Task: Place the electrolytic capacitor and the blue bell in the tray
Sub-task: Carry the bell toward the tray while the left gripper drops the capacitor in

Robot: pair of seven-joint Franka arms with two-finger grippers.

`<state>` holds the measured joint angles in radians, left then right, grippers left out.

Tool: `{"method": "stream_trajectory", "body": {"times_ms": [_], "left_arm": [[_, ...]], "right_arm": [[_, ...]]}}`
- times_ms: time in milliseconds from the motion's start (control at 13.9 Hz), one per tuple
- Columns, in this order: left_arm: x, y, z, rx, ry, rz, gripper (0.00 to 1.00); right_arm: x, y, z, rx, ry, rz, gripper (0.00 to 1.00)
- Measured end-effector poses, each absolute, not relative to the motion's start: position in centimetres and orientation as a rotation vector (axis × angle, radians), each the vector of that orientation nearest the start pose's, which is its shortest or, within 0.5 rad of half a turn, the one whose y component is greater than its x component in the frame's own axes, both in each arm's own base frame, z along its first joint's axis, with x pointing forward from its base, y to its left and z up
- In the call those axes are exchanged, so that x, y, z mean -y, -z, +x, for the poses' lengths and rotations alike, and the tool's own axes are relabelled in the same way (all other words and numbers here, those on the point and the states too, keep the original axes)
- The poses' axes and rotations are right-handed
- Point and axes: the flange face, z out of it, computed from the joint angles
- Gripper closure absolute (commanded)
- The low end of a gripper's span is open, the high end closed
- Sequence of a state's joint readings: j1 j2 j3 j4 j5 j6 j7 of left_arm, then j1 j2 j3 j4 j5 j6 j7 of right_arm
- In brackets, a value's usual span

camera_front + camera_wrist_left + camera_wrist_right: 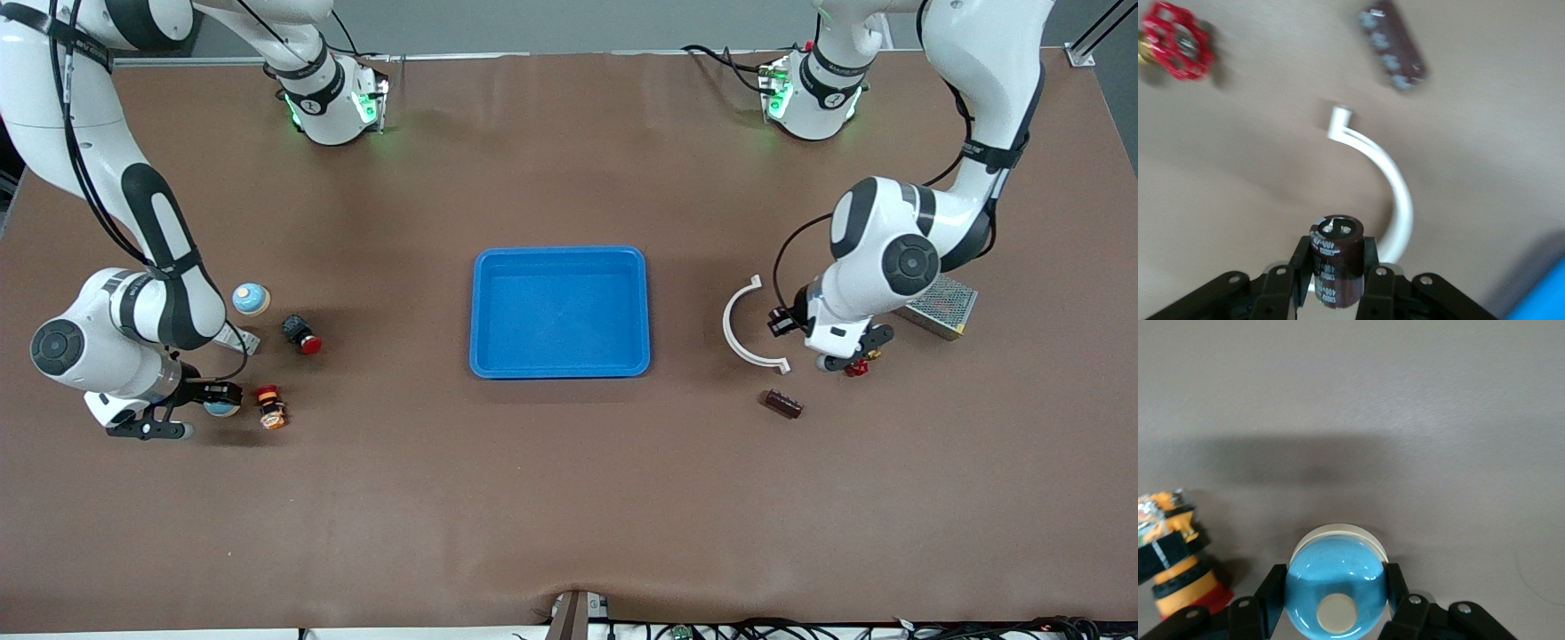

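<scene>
The blue tray [487,356] lies at the table's middle with nothing in it. My left gripper [783,322] is shut on a dark brown electrolytic capacitor [1336,257], held upright over the white curved piece [734,331], which also shows in the left wrist view [1395,187]. My right gripper [213,397] is shut on a blue bell [1335,580] with a cream base, low at the table toward the right arm's end; the bell also shows in the front view [221,409]. A second blue bell [251,299] stands farther from the front camera.
Beside the right gripper are an orange-and-red part [271,407] and a black push button with a red cap [302,333]. Near the left gripper are a brown terminal block [784,404], a red valve wheel [858,365] and a metal mesh box [938,307].
</scene>
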<state>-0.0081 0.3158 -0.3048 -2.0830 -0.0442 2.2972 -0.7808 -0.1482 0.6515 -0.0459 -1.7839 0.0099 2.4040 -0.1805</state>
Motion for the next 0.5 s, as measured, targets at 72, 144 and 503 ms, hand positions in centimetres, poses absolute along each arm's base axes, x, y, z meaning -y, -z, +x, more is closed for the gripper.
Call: {"method": "stream_trajectory", "body": {"times_ms": [72,144,503], "left_arm": [[19.5,-28.2,54.7,0.832,-0.213,-3.098,1.0],[21.4,-28.8,54.5,0.856,-0.203,-3.101,1.0],[31.8,-29.3,51.8,1.014,-0.222,-3.057,1.0]], "right_arm": [[11.7,-19.4,64.5,0.006,-0.077,-3.147,1.0],[10.8,-20.9,64.9,0.029,-0.098,-3.135,1.0],[2.8,-31.9,66.1,-0.017,-0.116,-3.117,1.0]]}}
